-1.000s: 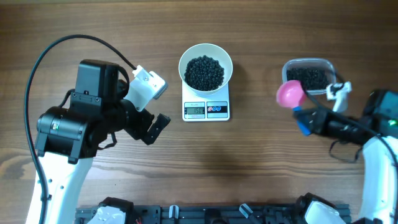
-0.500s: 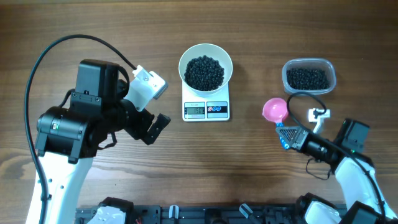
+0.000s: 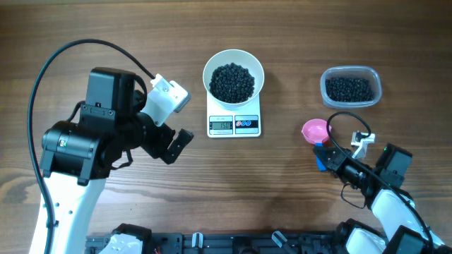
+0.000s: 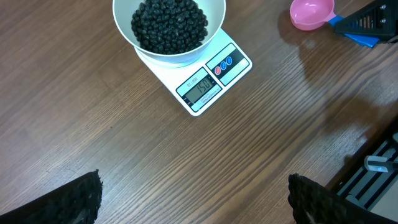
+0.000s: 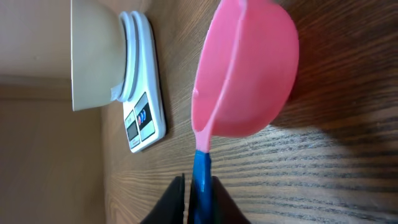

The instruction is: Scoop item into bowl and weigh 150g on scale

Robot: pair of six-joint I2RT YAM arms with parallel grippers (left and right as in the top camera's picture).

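Observation:
The white bowl (image 3: 210,68) stands on the white scale (image 3: 234,125), filled with the black bead-like item (image 3: 233,82). The scale's display (image 4: 199,87) is lit with digits. A pink scoop (image 3: 315,130) with a blue handle lies empty on the table, right of the scale. My right gripper (image 3: 326,156) is at that handle; in the right wrist view its jaws (image 5: 199,182) sit close on the blue handle, with a hairline slit at one side. My left gripper (image 4: 193,180) hangs wide open over bare wood, left of the scale, holding nothing.
A clear plastic tub (image 3: 351,87) of more black pieces stands at the back right, beyond the scoop. The left arm's body and black cable (image 3: 70,49) fill the left of the table. A black rail (image 3: 233,243) runs along the front edge.
The right arm has drawn back from the tub toward the front, bringing the scoop down to the table right of the scale. The left arm has not moved.

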